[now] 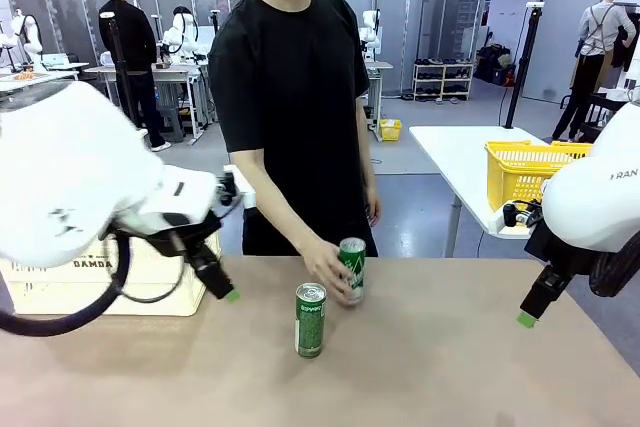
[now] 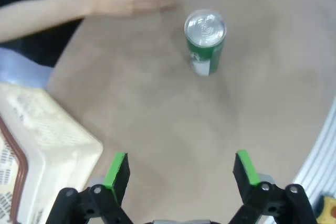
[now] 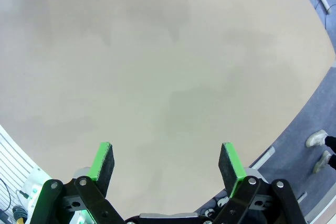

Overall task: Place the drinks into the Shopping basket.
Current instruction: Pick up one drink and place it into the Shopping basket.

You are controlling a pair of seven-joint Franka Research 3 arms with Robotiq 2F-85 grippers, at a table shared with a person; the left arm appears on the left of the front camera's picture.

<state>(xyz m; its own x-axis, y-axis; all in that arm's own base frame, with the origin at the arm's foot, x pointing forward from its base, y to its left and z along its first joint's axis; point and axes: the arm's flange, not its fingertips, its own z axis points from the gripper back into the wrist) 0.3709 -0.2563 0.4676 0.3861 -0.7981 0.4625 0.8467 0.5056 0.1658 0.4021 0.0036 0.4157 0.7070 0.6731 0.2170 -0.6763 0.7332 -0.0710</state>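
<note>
Tan table point(image 1: 450, 367): green can point(image 1: 310, 319) upright, person's hand point(image 1: 326, 263) on second can point(image 1: 353, 267); left gripper point(image 2: 181, 163), right gripper point(image 3: 166, 155) released, empty.

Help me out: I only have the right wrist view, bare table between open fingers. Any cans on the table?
Observer: One green can stands upright, untouched, in the middle of the table.
Operator: Just one?
Observer: A second green can stands just beyond it, gripped by the person's hand.
Operator: Where's the basket?
Observer: The Shopping basket sits on the robot's left side of the table.
</note>
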